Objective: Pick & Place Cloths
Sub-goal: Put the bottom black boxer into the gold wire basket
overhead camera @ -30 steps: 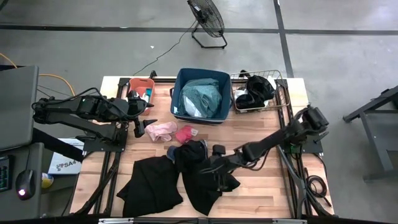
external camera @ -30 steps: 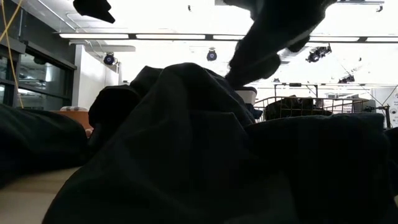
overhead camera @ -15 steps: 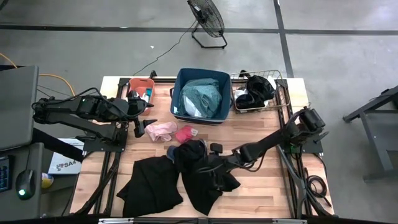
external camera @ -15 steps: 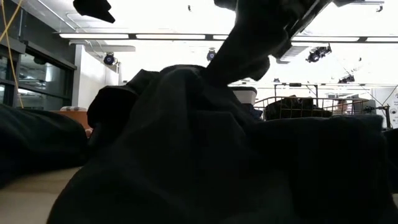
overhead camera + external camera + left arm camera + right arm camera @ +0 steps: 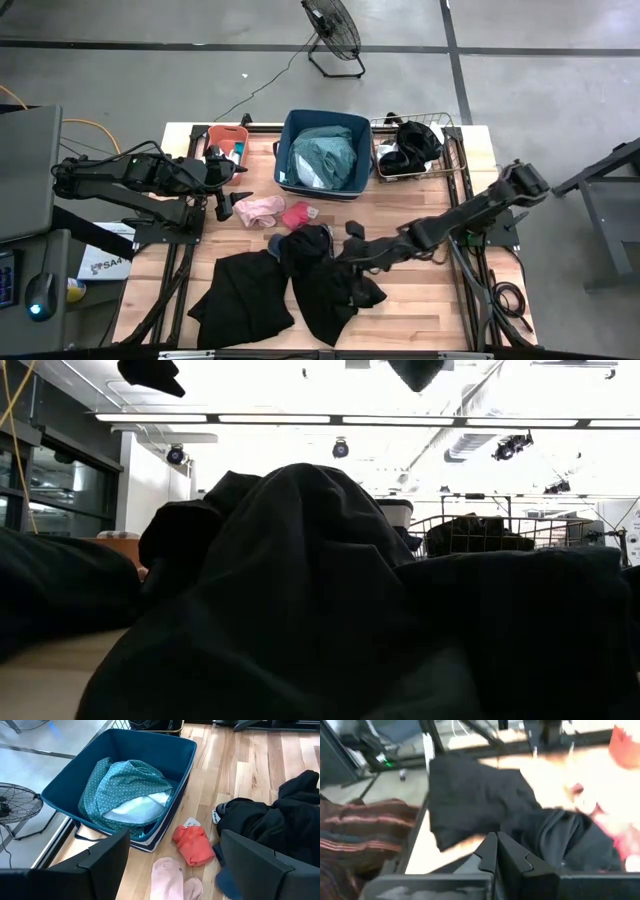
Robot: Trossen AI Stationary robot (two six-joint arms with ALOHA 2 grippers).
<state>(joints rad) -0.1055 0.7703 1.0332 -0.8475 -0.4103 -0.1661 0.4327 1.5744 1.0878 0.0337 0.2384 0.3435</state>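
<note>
Two large black cloths lie on the table's near half: one spread flat (image 5: 240, 300) and one heaped (image 5: 325, 280), which fills the low view (image 5: 300, 590). A pink cloth (image 5: 258, 208) and a red cloth (image 5: 297, 215) lie left of centre; they also show in the left wrist view (image 5: 167, 877) (image 5: 192, 845). My right gripper (image 5: 345, 248) is shut and empty above the black heap, at the low view's top (image 5: 415, 372). My left gripper (image 5: 226, 205) is open and empty beside the pink cloth.
At the table's far edge stand an orange bin (image 5: 228, 138), a navy bin (image 5: 290, 150) holding a teal shirt (image 5: 130, 785), and a wire bin (image 5: 455, 150) holding a black cloth (image 5: 415, 140). Bare wood lies right of the black heap.
My right gripper has risen from the top of the black heap and now hangs clear above it. The heap's top, drawn up toward the gripper half a second ago, has settled into a rounded mound.
</note>
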